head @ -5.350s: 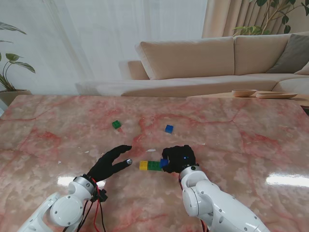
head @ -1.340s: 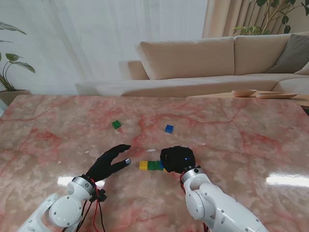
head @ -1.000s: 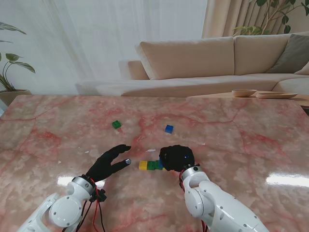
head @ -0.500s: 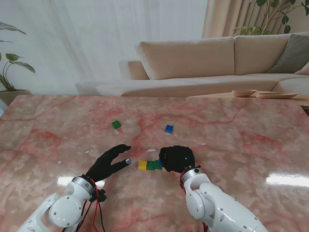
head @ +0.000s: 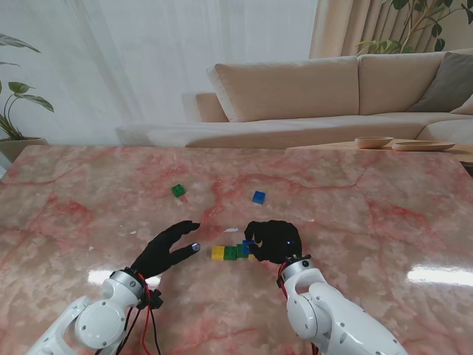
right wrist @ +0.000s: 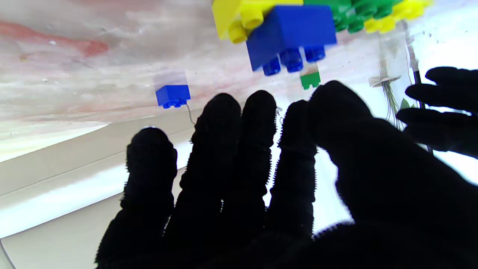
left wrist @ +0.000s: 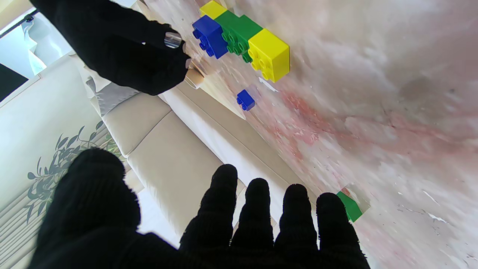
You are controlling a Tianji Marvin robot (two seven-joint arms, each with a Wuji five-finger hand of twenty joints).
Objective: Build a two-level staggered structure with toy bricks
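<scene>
Yellow, green and yellow bricks [left wrist: 242, 41] form the base row; a blue brick [right wrist: 291, 31] is seated staggered on top. The left hand's fingers are spread, empty; the right hand is closed.

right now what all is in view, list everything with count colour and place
brick row: 1, yellow, green, yellow bricks in a line on the table in front of me
blue brick: 1, blue, on top of the row at its right end
loose blue brick: 1, blue, on the table farther from me than the row
loose green brick: 1, green, farther from me, to the left
table: 1, pink marble
sofa: 1, beige, behind the table
bowls: 2, pale wood, low stand at right
plants: 2, green, far left and top right
left hand: 1, black glove, open, left of the row
right hand: 1, black glove, closed, beside the blue brick
</scene>
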